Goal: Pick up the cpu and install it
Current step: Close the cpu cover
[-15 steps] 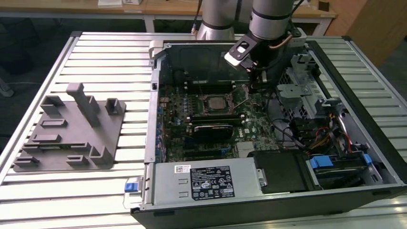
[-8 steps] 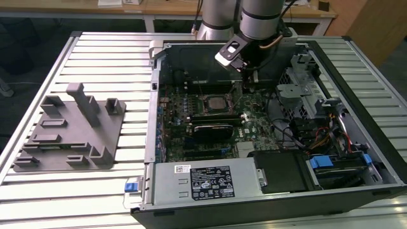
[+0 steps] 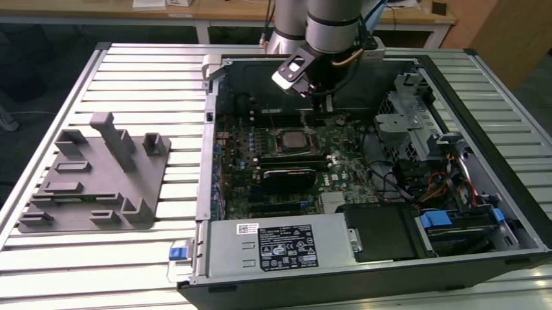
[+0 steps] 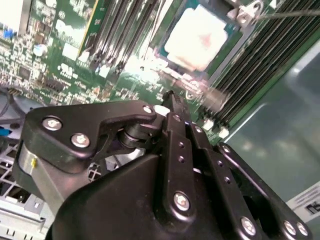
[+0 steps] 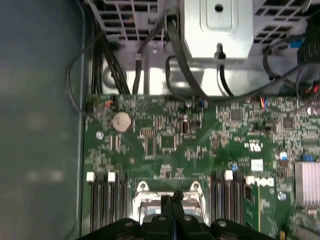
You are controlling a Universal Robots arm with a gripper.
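Table of pale slatted metal carries everything here, and on it lies a big black computer case, side panel off and insides showing. The silver-and-grey robot arm reaches down into the case from the far side. Over on the exterior view's left, a grey plastic fixture tray with upright blocks sits on the table, well apart from the case. Inside the case, the green motherboard is spread flat. The black gripper hangs above it with its fingers pressed together and nothing between them, as both wrist views show. And there's the cpu, a small flat square chip with a shiny silver top. It's lying in the black-framed socket on the motherboard, near the gripper's tips but not touching them.
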